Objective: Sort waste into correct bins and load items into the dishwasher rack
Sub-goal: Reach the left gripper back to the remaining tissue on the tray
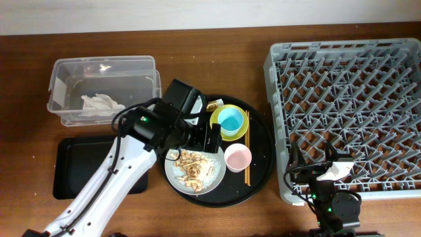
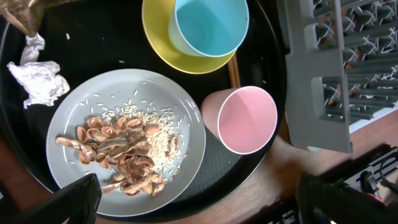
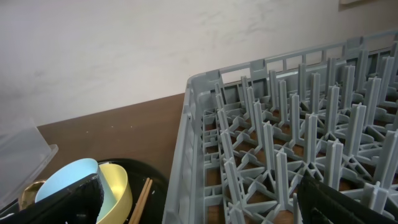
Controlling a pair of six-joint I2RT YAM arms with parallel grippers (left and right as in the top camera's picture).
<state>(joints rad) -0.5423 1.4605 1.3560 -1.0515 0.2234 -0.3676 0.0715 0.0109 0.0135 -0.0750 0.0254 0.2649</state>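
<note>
My left gripper [image 2: 199, 208] is open and empty, hovering over the grey plate [image 2: 71, 118] that holds tan food scraps [image 2: 121, 158] and rice crumbs. A crumpled tissue [image 2: 37, 78] and the gold wrapper [image 2: 22, 15] lie beside the plate. The blue cup [image 2: 208, 25] stands in the yellow bowl [image 2: 161, 46]. The pink cup [image 2: 245, 118] stands by the chopsticks [image 2: 233, 71]. My right gripper [image 3: 199, 211] is open and empty at the near left corner of the dishwasher rack [image 1: 348, 99]. The clear tub [image 1: 104, 66] holds a tissue [image 1: 102, 103]. The shallow black tray [image 1: 72, 168] lies below the tub.
All the dishes sit on a large round black tray [image 1: 263, 178] between the bins and the rack. My left arm [image 1: 125, 171] crosses over the shallow black tray's right end. The rack wall [image 2: 317, 74] stands close right of the pink cup.
</note>
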